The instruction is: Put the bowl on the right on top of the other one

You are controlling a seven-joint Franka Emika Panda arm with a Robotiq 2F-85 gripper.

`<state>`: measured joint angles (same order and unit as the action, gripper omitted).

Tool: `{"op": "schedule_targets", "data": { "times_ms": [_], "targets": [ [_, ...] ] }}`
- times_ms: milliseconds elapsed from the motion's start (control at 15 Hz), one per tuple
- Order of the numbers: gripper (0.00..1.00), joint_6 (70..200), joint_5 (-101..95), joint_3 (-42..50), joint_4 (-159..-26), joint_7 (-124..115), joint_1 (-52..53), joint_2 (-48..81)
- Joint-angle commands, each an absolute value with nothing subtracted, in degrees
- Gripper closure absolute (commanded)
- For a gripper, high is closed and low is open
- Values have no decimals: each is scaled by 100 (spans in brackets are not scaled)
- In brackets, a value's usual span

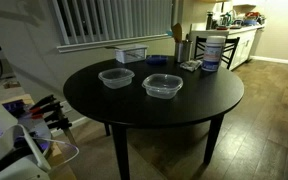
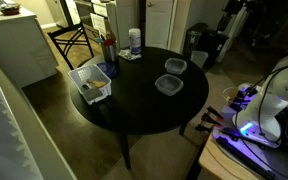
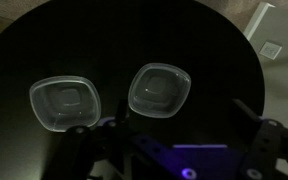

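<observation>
Two clear plastic bowls stand side by side and apart on the round black table (image 1: 194, 105). In the wrist view one bowl (image 3: 66, 103) is on the left and the other bowl (image 3: 160, 88) is on the right. They show in both exterior views (image 1: 115, 77) (image 1: 162, 86) (image 2: 175, 66) (image 2: 169, 85). My gripper (image 3: 179, 128) is open and empty. Its dark fingers sit at the bottom of the wrist view, on the near side of the bowls and well above the table. It touches neither bowl.
A white basket (image 2: 89, 82) with items stands near the table's edge, also seen in an exterior view (image 1: 131, 53). A white tub (image 1: 212, 52) and small items stand at the far rim. A folding chair (image 2: 74, 40) stands beyond the table.
</observation>
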<state>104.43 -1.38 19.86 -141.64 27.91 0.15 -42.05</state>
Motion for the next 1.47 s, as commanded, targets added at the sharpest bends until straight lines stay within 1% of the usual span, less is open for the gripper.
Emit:
{"op": "schedule_targets", "data": {
  "times_ms": [0,467,533,1000,1400],
  "targets": [
    [0,10431,-71,1902,-14152,2852,-93,-4174],
    [0,10431,-71,1903,-14152,2852,-92,-4174],
    [0,10614,-29,1956,-14145,2849,-79,-4056],
    [0,12386,986,2373,-14268,3228,249,-2649],
    [0,12828,1760,2328,-13994,4069,185,-1178]
  ]
}}
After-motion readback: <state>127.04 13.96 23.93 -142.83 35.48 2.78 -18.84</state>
